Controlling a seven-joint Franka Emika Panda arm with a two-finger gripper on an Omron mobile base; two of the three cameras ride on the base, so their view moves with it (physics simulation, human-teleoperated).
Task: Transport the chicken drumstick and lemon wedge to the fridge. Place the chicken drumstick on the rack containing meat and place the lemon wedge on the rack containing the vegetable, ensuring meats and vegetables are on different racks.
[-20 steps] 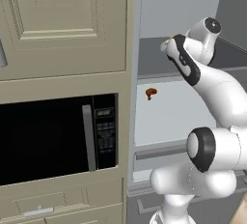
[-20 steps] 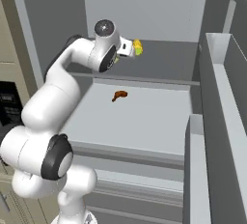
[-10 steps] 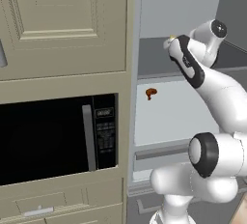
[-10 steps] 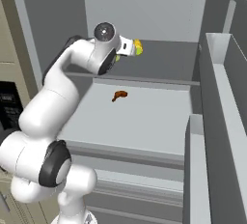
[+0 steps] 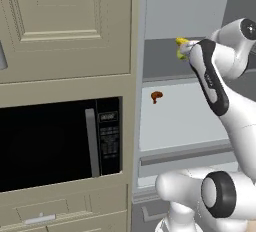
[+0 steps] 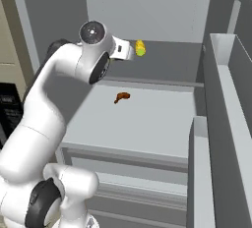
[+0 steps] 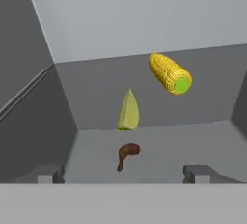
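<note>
From the left base view, I am reaching into the open fridge (image 5: 235, 141), my end effector (image 5: 183, 50) sitting at the upper rack (image 5: 160, 61) beside something yellow. The chicken drumstick (image 5: 156, 96) is lying on the lower rack (image 5: 175, 121).

From the right base view, the corn (image 6: 140, 47) is showing just past my end effector (image 6: 129, 51) on the upper rack, and the chicken drumstick is resting below.

In the hand view, my end effector (image 7: 123, 174) is standing wide with nothing between its fingertips; a second ago it was clamped. The lemon wedge (image 7: 128, 112) is now sitting free ahead of me, near the corn. I judge both items placed and only my withdrawal remaining.
</note>
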